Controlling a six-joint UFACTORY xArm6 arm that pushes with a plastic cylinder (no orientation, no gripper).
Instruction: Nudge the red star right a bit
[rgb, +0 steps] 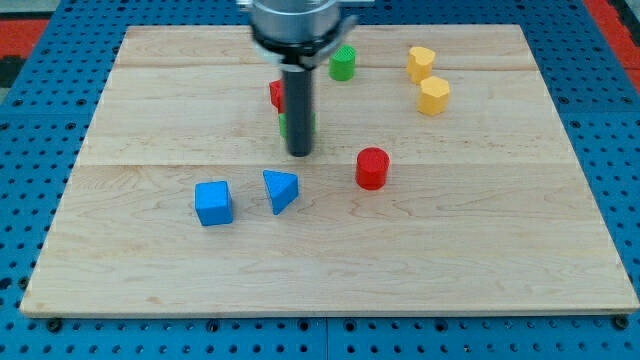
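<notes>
My tip (299, 153), a bare rod grasping nothing, sits at 5 o'clock of the half-hidden red star (276, 95).

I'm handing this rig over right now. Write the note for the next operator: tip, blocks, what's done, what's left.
My tip is down on the wooden board, in front of two blocks that the rod mostly hides.
A red block, probably the red star, shows at the rod's left edge; a green block sits just below it.
Red cylinder lies right of the tip; blue cube and blue triangle lie lower left.
Done: cannot tell.
Left: probably get the tip to the star's left and push it right.
</notes>
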